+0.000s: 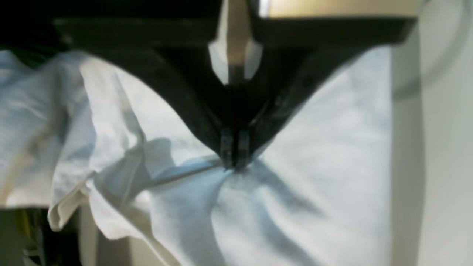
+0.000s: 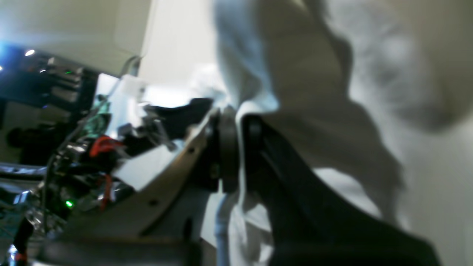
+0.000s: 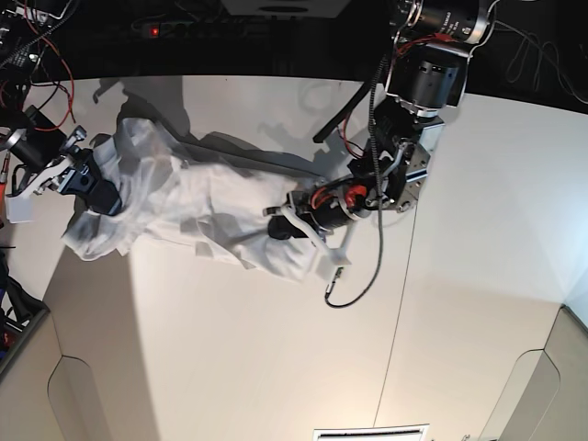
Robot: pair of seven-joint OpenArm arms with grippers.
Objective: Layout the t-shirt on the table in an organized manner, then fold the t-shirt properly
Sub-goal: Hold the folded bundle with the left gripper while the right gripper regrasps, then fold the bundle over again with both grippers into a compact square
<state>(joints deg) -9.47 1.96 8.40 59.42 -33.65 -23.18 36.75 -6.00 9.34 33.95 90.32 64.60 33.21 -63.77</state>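
White T-shirt (image 3: 234, 202): wrinkled, stretched from the upper left to the upper middle of the base view
Surface (image 3: 257, 358): pale, under the shirt, a thin dark seam right of centre
Left pincer (image 3: 280, 226): together, its tips pressing into the shirt near the centre
Right pincer (image 3: 107, 198): clamped on a fold of the T-shirt, upper left
Black cable: looping down right of centre (image 3: 375, 266)
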